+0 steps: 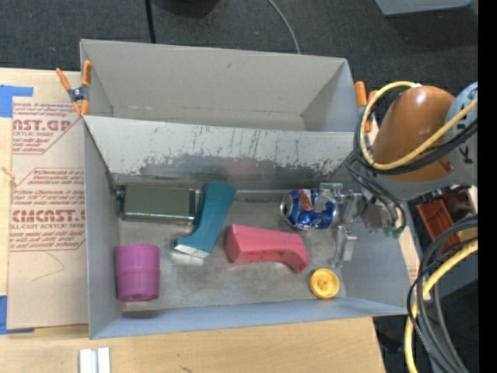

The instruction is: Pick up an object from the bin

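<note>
Grey metal bin (101, 208), six loose things on the floor, none stacked.

Left side: dull grey-green rect. block (156, 203) lies flat vs. the back wall. In front of it, near the front-left corner, is a purple cylinder (137, 271), on its side as far as I can tell, apart from the rest.

Centre: a teal wedge-shaped piece (210, 217) w/ a pale end runs diagonally from the block's right end toward the front. Its upper part is just beside the block; can't tell if they touch. Right of it lies a pink moulded piece (264, 245), long and curved down at its right end, close to the teal one.

Right side: blue/white/red drink can (308, 210) near the back wall. Small yellow round cap (324, 284) near the front-right corner, apart from the pink piece.

Gripper (342, 239) is down inside the bin at the right wall, its metal parts between can and cap: can just to its left, cap just in front. Can't tell whether it's open or closed, nor whether it touches the can. Nothing visibly held. The orange-brown wrist cover (411, 134) w/ yellow cables sits over the bin's right rim.
</note>
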`<action>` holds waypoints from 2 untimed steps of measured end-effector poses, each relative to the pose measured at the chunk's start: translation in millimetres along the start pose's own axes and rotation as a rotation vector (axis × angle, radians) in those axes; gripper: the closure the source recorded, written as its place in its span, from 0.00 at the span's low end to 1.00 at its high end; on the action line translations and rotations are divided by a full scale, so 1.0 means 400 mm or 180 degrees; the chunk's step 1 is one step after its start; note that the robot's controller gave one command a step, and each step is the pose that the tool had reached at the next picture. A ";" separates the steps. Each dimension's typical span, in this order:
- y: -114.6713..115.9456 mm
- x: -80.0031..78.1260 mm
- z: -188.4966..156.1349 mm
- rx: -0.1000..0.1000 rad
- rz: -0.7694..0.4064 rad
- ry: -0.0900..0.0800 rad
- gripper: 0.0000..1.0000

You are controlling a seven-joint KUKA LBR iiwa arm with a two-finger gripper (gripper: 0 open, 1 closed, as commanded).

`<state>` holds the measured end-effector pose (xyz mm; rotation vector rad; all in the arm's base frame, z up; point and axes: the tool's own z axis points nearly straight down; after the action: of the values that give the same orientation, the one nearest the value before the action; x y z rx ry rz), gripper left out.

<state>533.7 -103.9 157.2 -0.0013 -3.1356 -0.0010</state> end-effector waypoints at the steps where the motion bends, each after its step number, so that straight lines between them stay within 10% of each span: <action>1: 0.001 -0.004 -0.012 0.0003 -0.0003 -0.0023 0.00; 2: 0.068 -0.008 0.085 0.0008 0.0004 -0.0036 0.00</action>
<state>536.7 -76.5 123.2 -0.0034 -3.1469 0.0029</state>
